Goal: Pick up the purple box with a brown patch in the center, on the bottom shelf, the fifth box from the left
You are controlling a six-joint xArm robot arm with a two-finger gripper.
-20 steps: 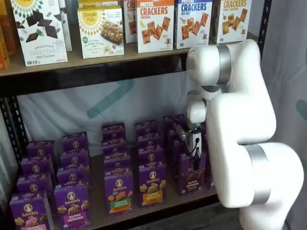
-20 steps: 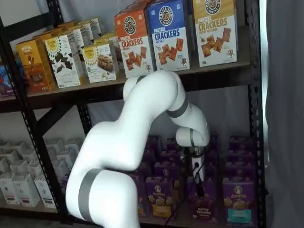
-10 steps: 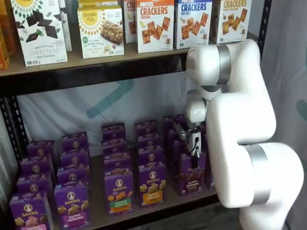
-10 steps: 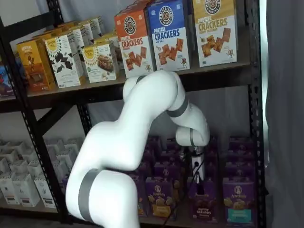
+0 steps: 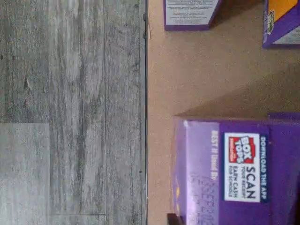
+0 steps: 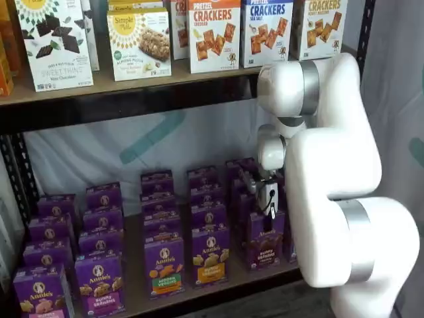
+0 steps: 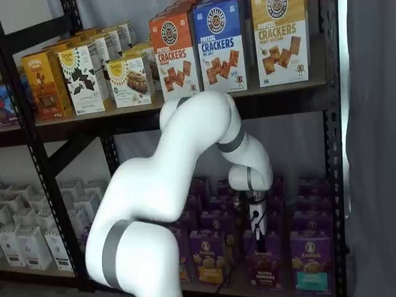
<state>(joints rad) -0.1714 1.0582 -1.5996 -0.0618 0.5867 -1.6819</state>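
**Hand at the top of the brown-patch box**

Hand sits low at the top of the purple box, which stands in the front row of the bottom shelf, right beside the arm's big white body. Its fingers are mostly hidden by its own body and the cable, so whether they are gripping the box I cannot tell from either shelf view.

Going left to right along the front row: a pink-band box, a plain bunny grahams box, the green-band box, the orange-band box, then the target.

Risks, as I judge them: if the hold is shallow or off-centre, the light carton could tilt or slip on the lift. Dragging it sideways could knock the orange-band neighbour (only a narrow gap shows between them), and the row behind stands close.

Open room lies forward. The wrist view shows the box top near the shelf's front edge, bare board beside it and the grey floor beyond. Straight up, then out, looks safest.
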